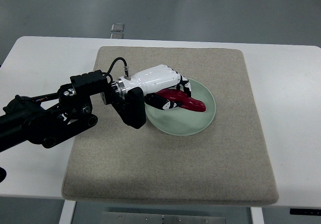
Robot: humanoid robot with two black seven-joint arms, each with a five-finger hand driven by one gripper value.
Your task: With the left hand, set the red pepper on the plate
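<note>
A long red pepper lies across the pale green plate, its tip pointing right. My left hand, white with black fingertips, reaches in from the left over the plate's left rim. Its fingers curl around the pepper's stem end, thumb below and the other fingers above. The part of the pepper inside the hand is hidden. I cannot tell whether the pepper rests on the plate or hangs just above it.
The plate sits on a beige mat that covers most of a white table. My black left arm crosses the mat's left edge. A small metal bracket shows beyond the table's far edge.
</note>
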